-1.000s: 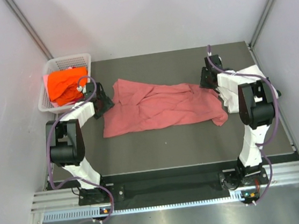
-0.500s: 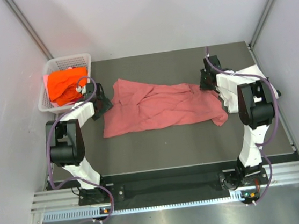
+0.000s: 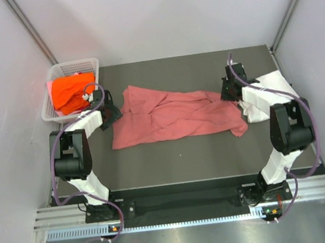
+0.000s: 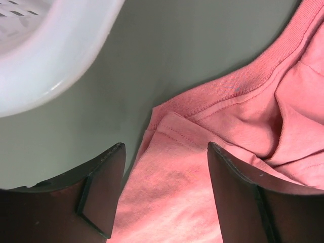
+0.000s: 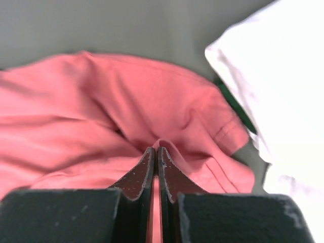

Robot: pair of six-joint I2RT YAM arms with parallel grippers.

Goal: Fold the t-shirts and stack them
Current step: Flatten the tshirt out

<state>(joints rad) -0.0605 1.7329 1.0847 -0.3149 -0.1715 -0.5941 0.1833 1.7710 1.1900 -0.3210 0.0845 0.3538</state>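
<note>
The dusty pink-red t-shirt lies crumpled and spread across the middle of the dark table. My left gripper hangs open over its left edge, and the cloth lies below the gap between the fingers. At the shirt's right end my right gripper is shut on a small raised fold of the pink cloth, pinched at the fingertips. A white t-shirt lies just right of that spot, partly under my right arm. The bright orange t-shirt sits bunched in the basket.
A white plastic mesh basket stands at the back left corner, its rim close to my left gripper. Pale walls close in the table on the left, right and back. Bare dark tabletop runs in front of the pink shirt.
My right gripper has closed onto a fold at the pink shirt's right end, and the right arm has shifted slightly to the right. The left arm has stayed put, still open.
</note>
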